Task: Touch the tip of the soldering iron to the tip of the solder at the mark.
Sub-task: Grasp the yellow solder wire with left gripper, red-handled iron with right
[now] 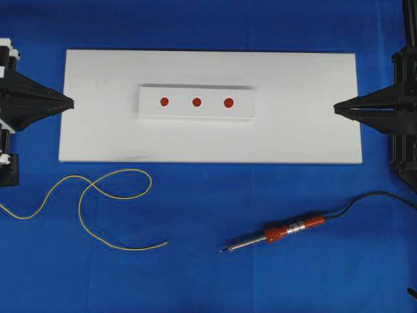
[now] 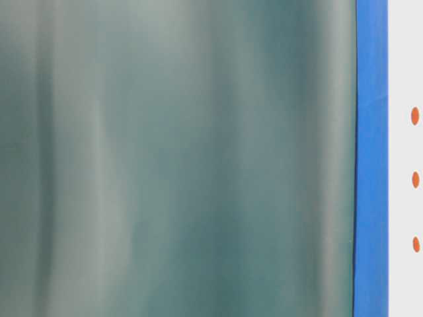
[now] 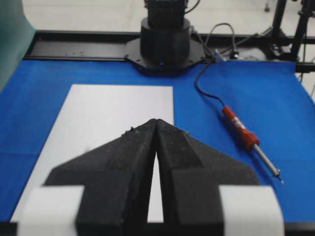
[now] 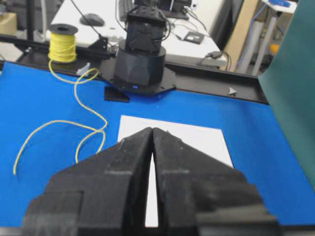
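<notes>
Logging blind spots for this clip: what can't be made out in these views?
- Table-level: a blurred green sheet fills most of the frame, so no iron or solder shows.
- Overhead: cord and solder run off the edges.
- Left wrist: the shut left gripper hides the board's marks.

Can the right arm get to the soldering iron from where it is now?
Probably yes. The soldering iron lies alone on the blue cloth, on the right pincer's side, with nothing between them. The pincer is shut, so it must open first.
</notes>
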Tool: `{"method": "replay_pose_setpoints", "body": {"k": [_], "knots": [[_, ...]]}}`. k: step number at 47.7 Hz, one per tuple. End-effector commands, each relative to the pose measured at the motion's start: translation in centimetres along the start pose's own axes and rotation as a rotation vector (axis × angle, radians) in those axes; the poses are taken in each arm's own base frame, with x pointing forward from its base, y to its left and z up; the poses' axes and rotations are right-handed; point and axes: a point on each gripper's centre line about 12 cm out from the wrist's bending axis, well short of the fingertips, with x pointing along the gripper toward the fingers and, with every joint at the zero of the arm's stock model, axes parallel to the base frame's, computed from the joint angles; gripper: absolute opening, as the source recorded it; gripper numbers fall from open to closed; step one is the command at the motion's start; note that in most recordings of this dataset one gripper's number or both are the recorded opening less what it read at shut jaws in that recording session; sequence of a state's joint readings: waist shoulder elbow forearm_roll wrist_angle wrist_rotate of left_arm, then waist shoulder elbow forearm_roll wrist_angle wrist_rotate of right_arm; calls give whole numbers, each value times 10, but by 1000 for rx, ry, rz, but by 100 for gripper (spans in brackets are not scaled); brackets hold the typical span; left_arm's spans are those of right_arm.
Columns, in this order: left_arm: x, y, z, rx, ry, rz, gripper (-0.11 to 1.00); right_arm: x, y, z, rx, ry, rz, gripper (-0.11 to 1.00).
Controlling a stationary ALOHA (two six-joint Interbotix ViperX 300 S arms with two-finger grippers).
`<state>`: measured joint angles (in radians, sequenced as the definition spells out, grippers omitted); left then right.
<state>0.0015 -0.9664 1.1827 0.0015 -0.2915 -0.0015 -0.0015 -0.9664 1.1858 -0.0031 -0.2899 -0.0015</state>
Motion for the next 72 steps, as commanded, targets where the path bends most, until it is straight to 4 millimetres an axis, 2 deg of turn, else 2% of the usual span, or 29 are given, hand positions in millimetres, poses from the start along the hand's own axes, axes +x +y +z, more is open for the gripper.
{"method": "replay_pose_setpoints", "body": {"k": [1,6,11,21,33,38,43,50,52,54,63,72], "knots": [[2,-6,4,-13,9,-29,-1,5,1,9,9,-15,4,0],[0,-12,4,-27,13,-58,-1,8,1,6,17,40,5,-6],[0,-21,5,-38,12,-104,-1,10,6,4,24,86,27,-6],[-1,-41,-3,-68,43,-205,-1,9,28,3,36,109,134,-6],[6,-65,-17,-74,83,-303,0,9,57,-15,88,210,257,-1],[11,-73,-27,-70,117,-329,4,9,68,-24,114,258,301,10],[16,-83,-40,-62,163,-363,30,9,79,-35,131,307,341,33],[24,-106,-62,-46,240,-430,74,13,93,-56,133,398,376,77],[25,-112,-69,-38,266,-447,83,15,96,-64,128,428,376,87],[27,-117,-76,-32,294,-459,84,18,97,-71,124,451,374,93],[39,-136,-111,-3,391,-494,81,24,104,-103,120,512,374,89],[47,-143,-151,12,469,-488,80,22,111,-142,150,537,367,90]]}}
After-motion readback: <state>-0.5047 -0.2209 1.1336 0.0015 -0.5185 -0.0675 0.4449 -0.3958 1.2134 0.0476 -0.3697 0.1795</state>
